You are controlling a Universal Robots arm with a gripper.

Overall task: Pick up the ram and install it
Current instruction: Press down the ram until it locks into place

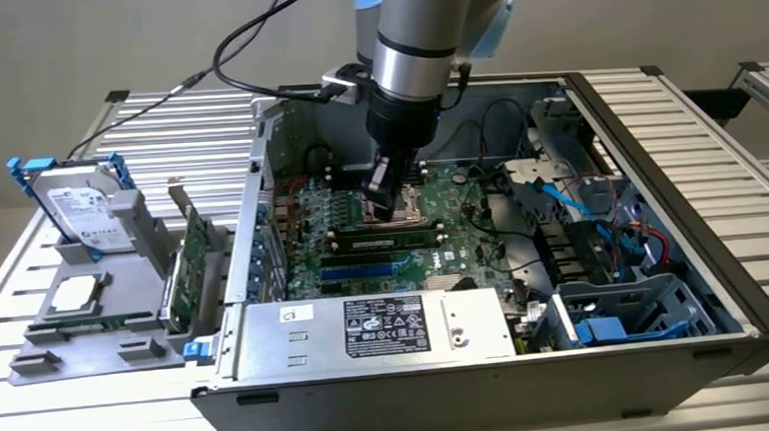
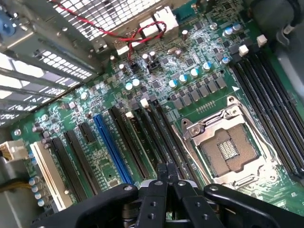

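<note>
I see the open computer case on the slatted desk, with the arm reaching down into it over the motherboard. Around the work area there is the power supply along the near wall, a blue drive cage and blue cables on the exterior view's right, and red wires near the rear grille. Outside the case, on the exterior view's left, a hard drive stands in a grey holder and a green expansion card stands upright beside it.

My gripper is closed, fingertips pressed together with nothing between them, low over the black slots next to the empty CPU socket.

The ram sits seated in a slot on the motherboard just in front of the gripper, long axis running across from the exterior view's left to right, parallel to the power supply's edge.
</note>
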